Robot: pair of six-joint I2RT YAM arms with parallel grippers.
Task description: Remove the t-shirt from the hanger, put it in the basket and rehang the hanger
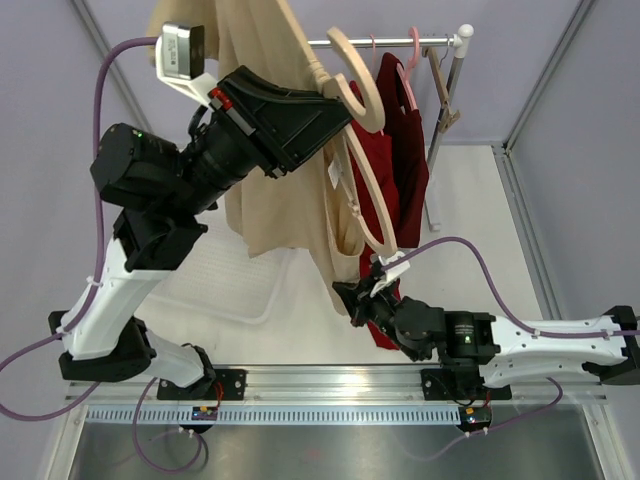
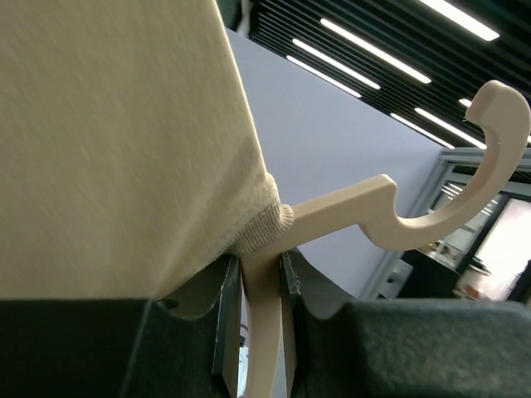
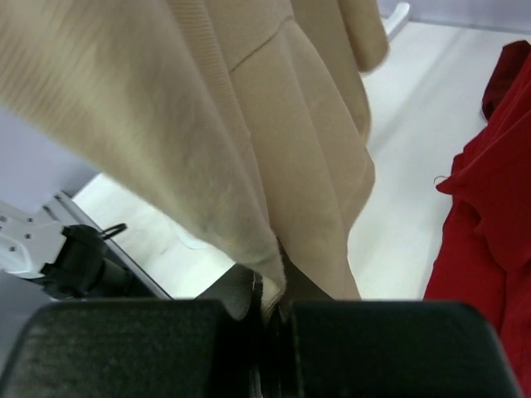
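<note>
The beige knit t-shirt (image 1: 268,205) hung high above the white worktop (image 1: 470,200), still draped on its pale wooden hanger (image 2: 340,211), whose neck emerged from the ribbed collar. The left gripper (image 2: 259,278) was clenched on the hanger's stem just below the collar. Lower down, the right gripper (image 3: 270,298) was closed on the t-shirt's shoulder, by the collar. Just beside it, a dark red garment (image 1: 405,150) hung from a metal rail (image 1: 390,42).

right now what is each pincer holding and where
The left pincer clamps the hanger at its neck; the right pincer pinches the beige t-shirt at its shoulder, by the collar.
</note>
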